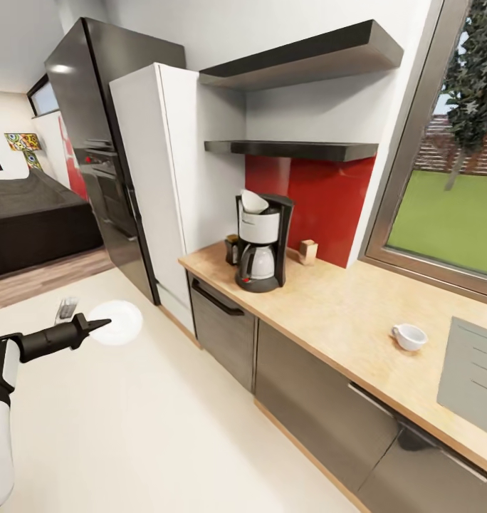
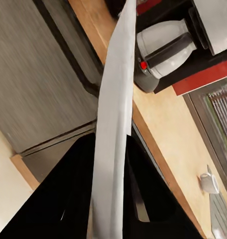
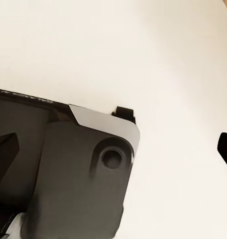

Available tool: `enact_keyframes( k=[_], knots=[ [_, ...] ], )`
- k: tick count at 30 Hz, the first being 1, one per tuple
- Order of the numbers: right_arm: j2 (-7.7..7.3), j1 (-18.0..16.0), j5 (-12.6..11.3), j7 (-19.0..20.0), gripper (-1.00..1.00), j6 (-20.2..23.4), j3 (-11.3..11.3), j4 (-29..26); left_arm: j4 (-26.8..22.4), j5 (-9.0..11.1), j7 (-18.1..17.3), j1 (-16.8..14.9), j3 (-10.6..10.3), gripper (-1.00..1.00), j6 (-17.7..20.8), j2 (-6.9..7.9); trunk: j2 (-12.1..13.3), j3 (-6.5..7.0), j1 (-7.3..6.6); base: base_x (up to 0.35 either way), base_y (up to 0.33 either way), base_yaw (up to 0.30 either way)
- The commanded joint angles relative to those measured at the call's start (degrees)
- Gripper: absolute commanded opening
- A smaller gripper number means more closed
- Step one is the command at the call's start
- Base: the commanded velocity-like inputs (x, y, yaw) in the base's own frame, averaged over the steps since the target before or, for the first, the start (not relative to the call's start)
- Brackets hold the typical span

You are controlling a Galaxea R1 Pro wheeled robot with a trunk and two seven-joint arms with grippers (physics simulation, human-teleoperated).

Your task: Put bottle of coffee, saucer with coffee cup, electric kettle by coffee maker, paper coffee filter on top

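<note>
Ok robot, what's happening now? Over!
Left gripper shut on saucer, out over the floor. Coffee maker on countertop, filter on top. Coffee cup waits near the sink. Nothing in the way.

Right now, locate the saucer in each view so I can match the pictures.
Head view: saucer, lower left over the floor, held in the left pincer.
Left wrist view: edge-on white strip running up the middle.
Right wrist view: not visible.
Shared landmark: coffee maker.

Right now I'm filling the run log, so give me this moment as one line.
left gripper: shut on round white saucer | white coffee cup: on wooden countertop | black coffee maker: on countertop, filter on top
</note>
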Motion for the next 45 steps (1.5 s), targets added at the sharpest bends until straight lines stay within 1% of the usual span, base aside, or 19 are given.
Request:
enact_keyframes(
  k=[1,4,14,15,16,19,20,21,23,25,32,42,45],
  knots=[
    [-0.03,-0.03,-0.58,0.16,1.00,0.29,0.48,-0.10,0.01,0.27,-0.29,-0.07,0.01,-1.00,0.22,0.01,-0.11,-0.12,0.05,0.192,0.293,0.000],
    [-0.11,-0.03,-0.55,0.20,1.00,0.29,0.48,-0.10,0.02,1.50,-0.25,-0.03,-0.31,-1.00,0.20,0.04,-0.11,-0.12,0.05,0.186,0.295,0.000],
    [-0.26,0.24,-0.40,0.17,1.00,0.43,0.48,-0.01,0.42,1.69,-0.21,0.01,-0.36,-1.00,0.16,0.02,-0.11,-0.12,0.05,0.183,0.297,0.000],
    [-0.32,0.70,-0.39,0.16,1.00,0.44,0.48,0.02,0.46,1.69,-0.16,0.00,-0.40,-1.00,0.14,0.03,-0.11,-0.12,0.05,0.182,0.297,0.000],
    [-0.45,4.12,-0.30,0.14,1.00,0.54,0.48,0.07,0.52,1.69,-0.16,-0.06,-0.52,-1.00,0.11,0.04,-0.11,-0.12,0.05,0.182,0.297,0.000],
    [-0.47,6.74,-0.29,0.14,1.00,0.68,0.48,0.07,0.55,1.69,-0.09,-0.05,-0.54,-1.00,0.11,0.00,-0.11,-0.12,0.05,0.182,0.297,0.000],
    [-0.47,7.07,-0.29,0.14,1.00,0.69,0.48,0.07,0.56,1.68,-0.08,-0.05,-0.52,-1.00,0.12,-0.01,-0.11,-0.12,0.05,0.182,0.297,0.000],
    [-0.47,8.26,-0.28,0.14,1.00,0.71,0.51,0.07,0.58,1.69,-0.07,-0.07,-0.44,-1.00,0.17,-0.03,-0.11,-0.12,0.05,0.182,0.297,0.000],
    [-0.62,9.25,-0.28,0.14,1.00,0.79,0.49,0.07,0.39,1.69,-0.07,-0.19,-0.26,-1.00,0.24,-0.04,-0.11,-0.12,0.05,0.182,0.297,0.000],
    [-0.75,9.39,-0.33,0.14,1.00,0.81,0.50,-0.03,0.31,1.69,-0.07,-0.29,-0.22,-1.00,0.27,-0.05,-0.11,-0.12,0.05,0.182,0.297,0.000],
    [-0.36,9.46,-0.84,0.21,1.00,0.82,0.41,-0.26,0.27,1.77,-0.13,-0.59,-0.19,-1.00,0.34,0.03,-0.11,-0.12,0.05,0.182,0.297,0.000],
    [-0.21,9.46,-0.90,0.22,1.00,0.59,0.33,-0.36,0.14,1.88,-0.16,-0.69,-0.11,-1.00,0.41,-0.04,-0.11,-0.12,0.05,0.182,0.297,0.000],
    [-0.15,9.46,-0.90,0.22,1.00,0.52,0.37,-0.37,0.05,2.50,-0.17,-0.69,-0.12,-1.00,0.49,-0.03,-0.11,-0.12,0.05,0.182,0.297,0.000]
  ],
)
